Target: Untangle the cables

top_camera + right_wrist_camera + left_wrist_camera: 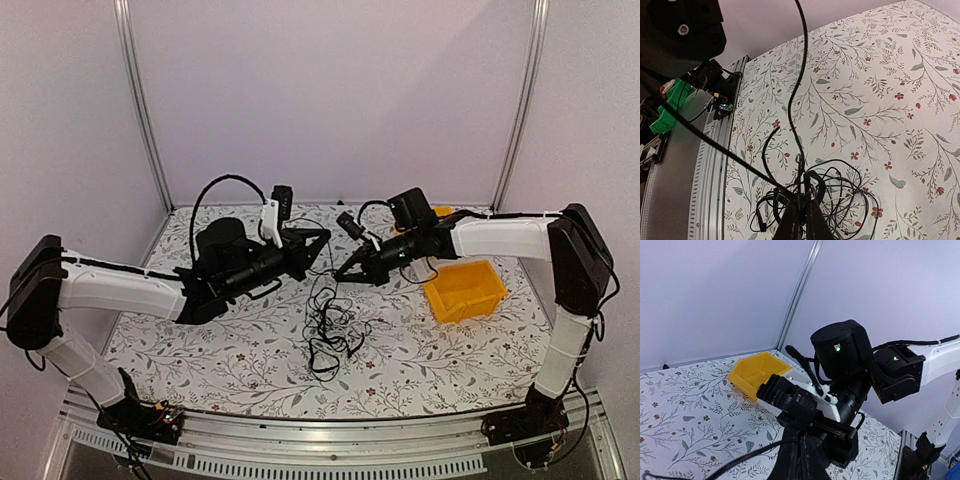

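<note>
The cables [328, 330] are thin black and white cords in a tangled pile on the floral table, with strands rising to both grippers. My left gripper [324, 240] is raised above the pile. In the left wrist view its fingers [790, 460] look closed, and a black cable [740, 458] runs out of them to the lower left. My right gripper [342, 273] is close to the left one. In the right wrist view it [803, 202] is shut on black strands above the tangle [845, 195].
A yellow bin [465, 290] stands on the table at the right, under the right forearm; it also shows in the left wrist view [756, 371]. A second yellow piece [441, 211] sits at the back. The table's metal rail [710, 165] runs along the near edge.
</note>
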`<action>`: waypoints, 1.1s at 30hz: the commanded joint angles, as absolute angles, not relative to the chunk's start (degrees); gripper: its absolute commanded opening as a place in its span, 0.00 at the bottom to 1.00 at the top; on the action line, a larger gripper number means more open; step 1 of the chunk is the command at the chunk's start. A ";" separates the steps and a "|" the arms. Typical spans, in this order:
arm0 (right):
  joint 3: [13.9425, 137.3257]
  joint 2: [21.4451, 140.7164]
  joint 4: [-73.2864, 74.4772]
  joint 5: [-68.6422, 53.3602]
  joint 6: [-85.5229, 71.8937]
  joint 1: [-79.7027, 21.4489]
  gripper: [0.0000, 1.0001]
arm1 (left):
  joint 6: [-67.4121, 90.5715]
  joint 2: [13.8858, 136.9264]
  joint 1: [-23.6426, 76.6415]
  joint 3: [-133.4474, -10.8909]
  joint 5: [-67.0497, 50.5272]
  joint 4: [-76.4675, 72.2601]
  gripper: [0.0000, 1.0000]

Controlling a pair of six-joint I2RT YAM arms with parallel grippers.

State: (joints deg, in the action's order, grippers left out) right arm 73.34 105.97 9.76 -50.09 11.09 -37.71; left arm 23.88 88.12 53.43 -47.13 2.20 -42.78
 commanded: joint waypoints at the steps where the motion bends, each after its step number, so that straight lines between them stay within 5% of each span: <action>1: 73.54 107.91 8.19 -47.58 8.71 -37.62 0.00 | 23.69 84.46 52.96 -46.25 3.47 -44.89 0.00; 14: 73.59 115.90 9.00 -41.08 4.44 -35.09 0.04 | 10.70 65.91 56.77 -46.76 13.71 -41.02 0.00; 20: 74.20 117.28 11.27 -44.16 6.76 -34.43 0.35 | 8.90 62.58 57.08 -47.84 16.48 -36.72 0.00; 27: 74.16 117.25 12.10 -52.55 8.91 -34.37 0.35 | 8.43 62.88 57.20 -49.18 17.00 -34.74 0.00; 33: 70.81 109.67 12.29 -61.29 18.44 -34.45 0.59 | 9.07 63.68 57.17 -49.73 16.16 -34.37 0.00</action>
State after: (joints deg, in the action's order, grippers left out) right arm 72.79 116.01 11.60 -54.13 11.86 -34.22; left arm 9.47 63.16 56.53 -47.88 16.14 -34.68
